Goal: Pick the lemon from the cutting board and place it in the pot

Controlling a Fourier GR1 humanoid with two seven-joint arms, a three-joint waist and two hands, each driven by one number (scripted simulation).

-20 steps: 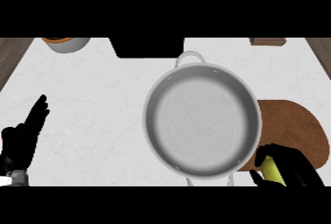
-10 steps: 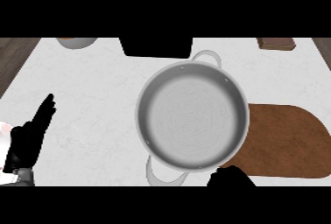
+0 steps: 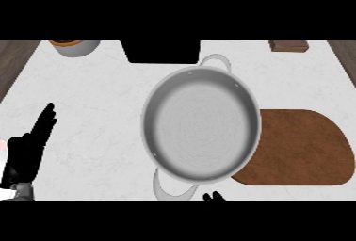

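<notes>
Empty pot [image 3: 200, 127] left of bare cutting board [image 3: 299, 148]; right hand [image 3: 212, 196] barely visible, fingers' state unclear, lemon unseen; left hand [image 3: 28, 150] rests fingers apart.

Grey bowl [image 3: 76, 47] top-left — brown block [image 3: 288, 45] top-right

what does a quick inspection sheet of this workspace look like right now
surface: pale counter, wood strips at both sides
job's things: pot empty, handles at its far and near rim; board bare, right of the pot, its left edge under the rim; lemon not visible
clutter: bowl far left; brown block far right; dark panel at the far edge
hands: left hand open, resting at the left edge; right hand only fingertips at the bottom edge
cables: nothing seen
surroundings: nothing seen
</notes>
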